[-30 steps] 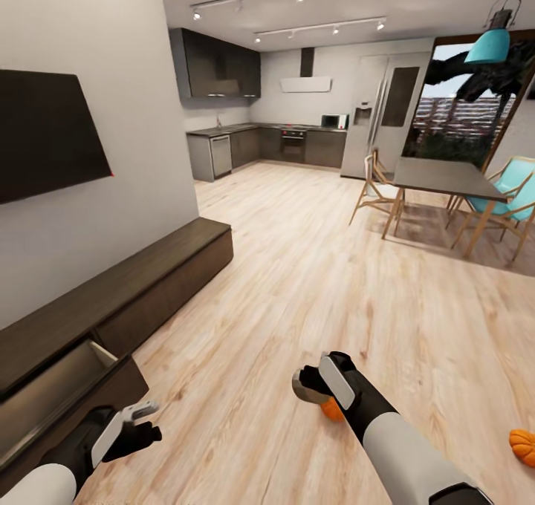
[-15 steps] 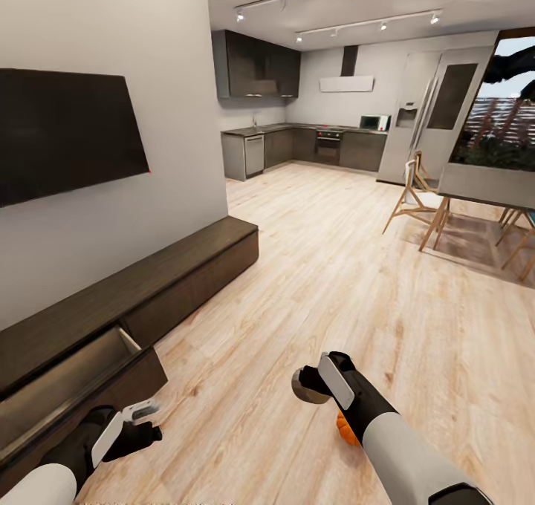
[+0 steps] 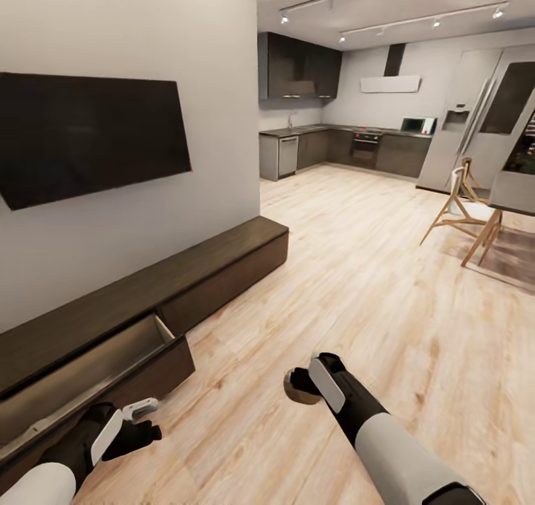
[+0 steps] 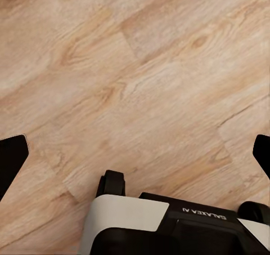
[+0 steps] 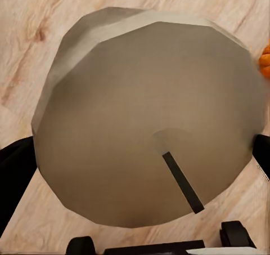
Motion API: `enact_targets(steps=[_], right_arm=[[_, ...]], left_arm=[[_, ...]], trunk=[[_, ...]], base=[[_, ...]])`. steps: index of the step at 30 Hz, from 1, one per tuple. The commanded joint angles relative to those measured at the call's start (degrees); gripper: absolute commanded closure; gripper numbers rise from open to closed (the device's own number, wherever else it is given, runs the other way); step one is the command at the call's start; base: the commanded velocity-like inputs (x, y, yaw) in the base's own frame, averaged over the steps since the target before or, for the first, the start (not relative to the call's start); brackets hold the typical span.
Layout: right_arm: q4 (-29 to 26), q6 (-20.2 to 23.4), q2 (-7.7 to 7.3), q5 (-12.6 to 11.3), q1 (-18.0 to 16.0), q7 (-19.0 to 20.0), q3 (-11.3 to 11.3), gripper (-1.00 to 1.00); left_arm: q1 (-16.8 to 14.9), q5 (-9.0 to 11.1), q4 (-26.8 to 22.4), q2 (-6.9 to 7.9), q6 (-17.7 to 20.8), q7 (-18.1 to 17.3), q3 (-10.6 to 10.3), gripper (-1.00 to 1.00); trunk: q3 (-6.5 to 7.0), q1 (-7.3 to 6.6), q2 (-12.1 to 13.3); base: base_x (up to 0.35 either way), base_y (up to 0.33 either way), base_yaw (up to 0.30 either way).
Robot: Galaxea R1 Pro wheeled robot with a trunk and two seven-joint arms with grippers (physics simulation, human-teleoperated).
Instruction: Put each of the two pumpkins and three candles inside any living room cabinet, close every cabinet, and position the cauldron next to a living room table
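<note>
One squat olive-grey candle (image 5: pixel 146 114) is clamped in the right gripper (image 3: pixel 306 383); left gripper (image 3: pixel 141 414) gapes empty. View swung toward the dark-brown cabinet's open drawer (image 3: pixel 89 371), so drop-off's probably next.

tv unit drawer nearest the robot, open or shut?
Open. The drawer juts out from the cabinet front, its pale inside showing; nothing visible in the part seen.
</note>
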Motion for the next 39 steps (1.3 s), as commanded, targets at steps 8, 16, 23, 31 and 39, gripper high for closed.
enact_targets(steps=[8, 16, 23, 31, 39], right_arm=[[-1.76, 3.92, 0.91, 0.30, -0.16, -0.09, 2.89, 1.00], [-12.75, 10.17, 1.03, -0.41, -0.13, -5.54, 3.05, 1.00], [-15.32, 11.00, 1.59, -0.66, -0.20, -9.07, 3.15, 1.00], [-15.36, 11.06, 1.59, -0.65, -0.19, -9.61, 3.17, 1.00], [-15.36, 11.06, 1.59, -0.65, -0.18, -9.62, 3.16, 1.00]], left_arm=[[0.07, 0.29, -3.28, 0.18, 4.61, -0.18, 1.20, -1.00], [0.62, 0.23, -10.04, 0.56, 13.97, -0.39, 8.33, -1.00], [0.86, 0.22, -13.27, 2.01, 16.31, -0.40, 10.65, -1.00], [0.87, 0.19, -13.43, 2.13, 16.37, -0.40, 10.80, -1.00], [0.87, 0.16, -13.43, 2.12, 16.25, -0.40, 10.73, -1.00]], trunk=[[1.44, -1.76, 3.22], [2.88, -3.52, 6.43], [4.09, -5.06, 9.24], [4.43, -5.72, 10.44], [4.23, -5.72, 10.44]], base=[[0.000, 0.000, 0.292], [0.000, 0.000, 0.292], [0.000, 0.000, 0.290], [0.000, 0.000, 0.283], [0.000, 0.000, 0.283]])
